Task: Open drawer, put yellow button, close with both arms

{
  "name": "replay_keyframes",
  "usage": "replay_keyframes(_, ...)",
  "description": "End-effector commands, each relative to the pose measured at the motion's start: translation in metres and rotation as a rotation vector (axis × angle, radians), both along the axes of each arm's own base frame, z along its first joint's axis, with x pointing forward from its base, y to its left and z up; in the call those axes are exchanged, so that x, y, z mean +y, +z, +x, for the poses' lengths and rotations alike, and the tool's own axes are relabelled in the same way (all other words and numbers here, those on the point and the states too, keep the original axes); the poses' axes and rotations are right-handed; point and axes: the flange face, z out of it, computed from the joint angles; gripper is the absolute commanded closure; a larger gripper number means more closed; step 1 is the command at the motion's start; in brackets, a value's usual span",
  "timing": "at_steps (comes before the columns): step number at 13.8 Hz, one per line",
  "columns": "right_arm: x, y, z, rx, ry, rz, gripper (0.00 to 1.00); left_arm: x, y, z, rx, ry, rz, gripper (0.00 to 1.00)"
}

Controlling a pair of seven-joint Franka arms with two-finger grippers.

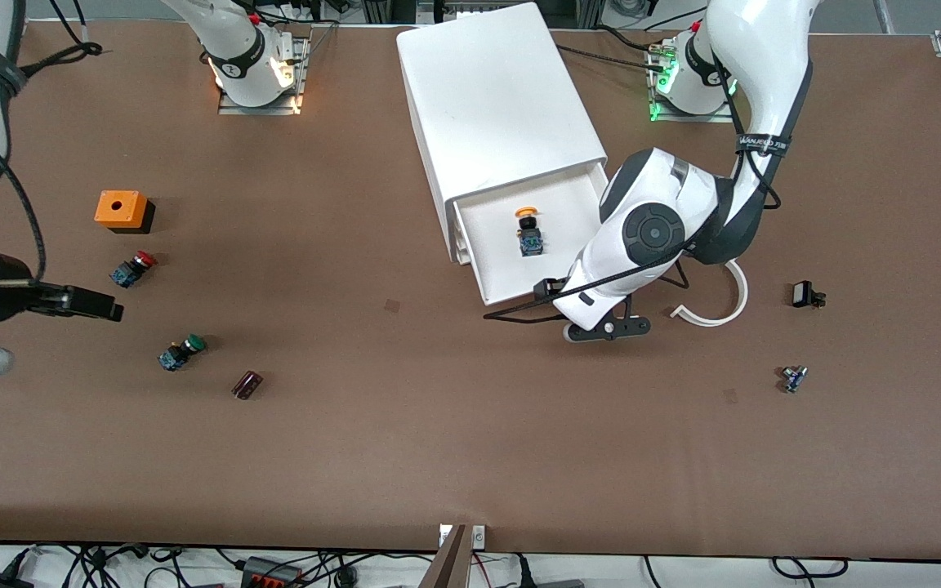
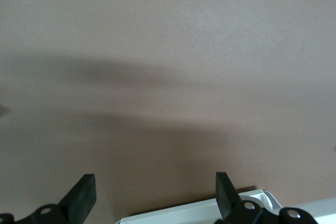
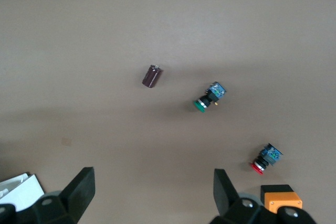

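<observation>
- The yellow button (image 1: pixel 528 229) was found lying in the pulled-out top drawer (image 1: pixel 495 286) at frame centre, so closing remained.
- The left gripper (image 1: pixel 606 329) was positioned empty, jaws apart, at the drawer's front edge, judged ready for pushing.
- The right gripper (image 1: pixel 91 302) was moving, jaws apart and empty, at mid-left.

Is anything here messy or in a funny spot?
The drawer hangs open with the yellow button lying inside. A curved white strip lies loose on the table near the left tool. Nothing looks spilled or broken.
</observation>
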Motion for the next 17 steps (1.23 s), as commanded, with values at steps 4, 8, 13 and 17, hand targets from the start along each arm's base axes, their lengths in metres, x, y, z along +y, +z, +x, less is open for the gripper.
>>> replay_keyframes(4, -0.036, 0.041, -0.051, -0.094, 0.085, -0.077, 0.0, -0.003, 0.003, -0.035, 0.066, 0.001, -0.016, 0.0)
replay_keyframes(8, -0.051, 0.051, -0.067, -0.093, 0.092, -0.086, 0.0, -0.012, 0.0, -0.059, 0.121, 0.021, -0.027, 0.0)
replay_keyframes(13, -0.048, 0.045, -0.078, -0.07, 0.084, -0.088, 0.0, -0.029, 0.004, -0.078, 0.153, 0.121, -0.012, 0.0)
replay_keyframes(17, -0.05, 0.04, -0.095, -0.05, 0.081, -0.098, 0.0, -0.039, 0.011, -0.091, 0.184, 0.159, 0.011, 0.0)
